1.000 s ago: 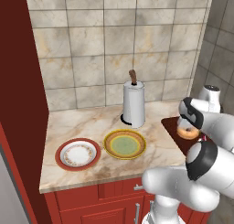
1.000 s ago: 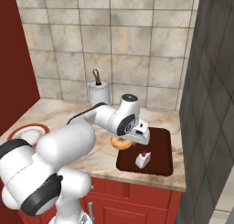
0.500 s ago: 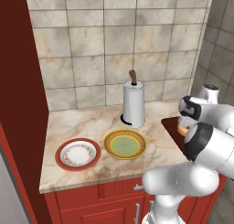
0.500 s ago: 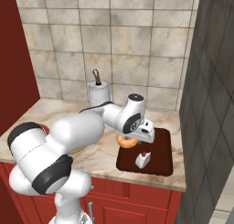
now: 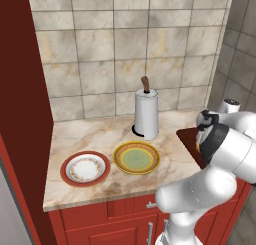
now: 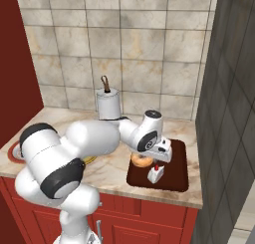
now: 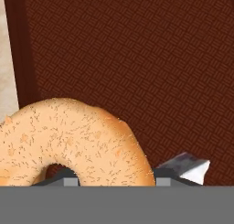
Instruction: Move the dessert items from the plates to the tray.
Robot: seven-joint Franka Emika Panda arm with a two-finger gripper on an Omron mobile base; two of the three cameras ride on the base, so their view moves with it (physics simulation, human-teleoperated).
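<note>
My gripper (image 6: 150,157) is shut on the orange-brown donut (image 6: 141,161), holding it low over the left part of the dark reddish-brown tray (image 6: 177,164). In the hand view the donut (image 7: 68,138) sits between my fingertips with the tray's woven surface (image 7: 137,58) close behind it. The small white cake wedge with a red topping (image 6: 156,174) stands on the tray just right of the donut. The red-rimmed plate (image 5: 86,168) and the yellow-rimmed plate (image 5: 136,157) lie bare on the counter to the left.
A white paper-towel roll on a holder (image 5: 146,114) stands behind the yellow-rimmed plate. A grey tiled wall (image 6: 229,88) rises right of the tray. The marble counter's front edge (image 5: 100,196) runs above red cabinet fronts.
The gripper has carried the donut a little to the right and down, further over the tray. The cake wedge and the plates have not moved.
</note>
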